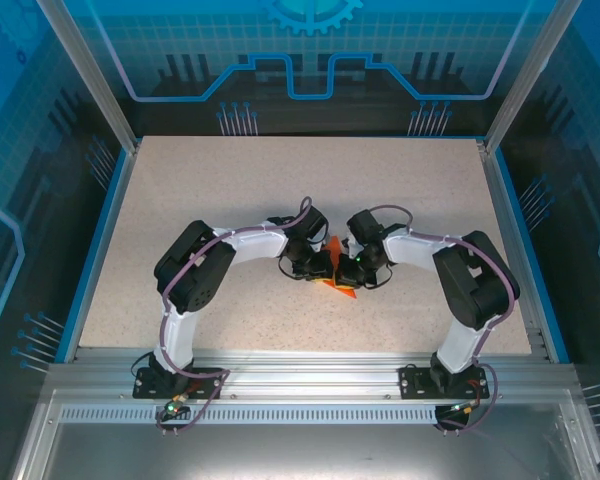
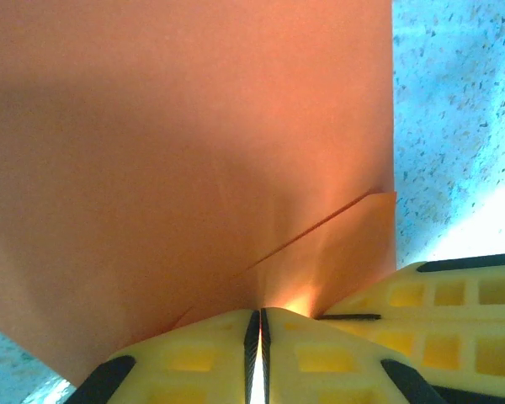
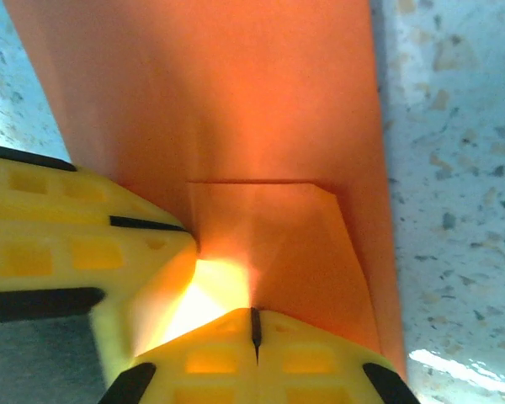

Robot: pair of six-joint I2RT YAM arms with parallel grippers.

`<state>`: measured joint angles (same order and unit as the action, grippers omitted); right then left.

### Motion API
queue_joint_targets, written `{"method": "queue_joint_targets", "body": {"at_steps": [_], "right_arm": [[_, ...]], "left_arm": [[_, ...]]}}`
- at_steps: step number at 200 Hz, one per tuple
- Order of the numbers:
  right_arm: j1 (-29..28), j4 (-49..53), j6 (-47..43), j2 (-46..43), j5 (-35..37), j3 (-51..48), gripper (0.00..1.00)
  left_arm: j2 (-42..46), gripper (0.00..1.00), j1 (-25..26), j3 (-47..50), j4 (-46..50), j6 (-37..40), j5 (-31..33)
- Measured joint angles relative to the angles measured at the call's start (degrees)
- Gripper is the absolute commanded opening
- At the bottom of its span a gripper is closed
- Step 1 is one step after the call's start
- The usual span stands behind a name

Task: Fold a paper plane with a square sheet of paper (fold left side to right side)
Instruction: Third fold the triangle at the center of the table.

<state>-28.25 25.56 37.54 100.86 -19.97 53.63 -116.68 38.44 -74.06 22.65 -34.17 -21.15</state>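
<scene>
Orange paper: mid-bench, between the two wrists; long axis runs near-to-far.
Left jaws, fingertips: part open, around the paper edge.
Right jaws, fingertips: closed on the same edge, beside a folded flap.
Nearer arm: neither; tips adjacent.

text: none can be read
far wall: a gear emblem and circuit-like lines, without letters or numbers
</scene>
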Motion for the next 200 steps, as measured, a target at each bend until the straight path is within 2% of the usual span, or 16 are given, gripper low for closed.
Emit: {"method": "queue_joint_targets", "body": {"at_steps": [67, 200], "right_arm": [[0.68, -4.13, -0.52, -3.08, 0.11, -4.63, 0.04], [4.13, -0.94, -4.17, -9.29, 0.61, -10.62, 0.04]], "left_arm": [[0.0, 0.15, 0.04, -0.02, 0.04, -0.22, 0.37], [-0.07, 0.15, 0.09, -0.04, 0.02, -0.2, 0.37]]}}
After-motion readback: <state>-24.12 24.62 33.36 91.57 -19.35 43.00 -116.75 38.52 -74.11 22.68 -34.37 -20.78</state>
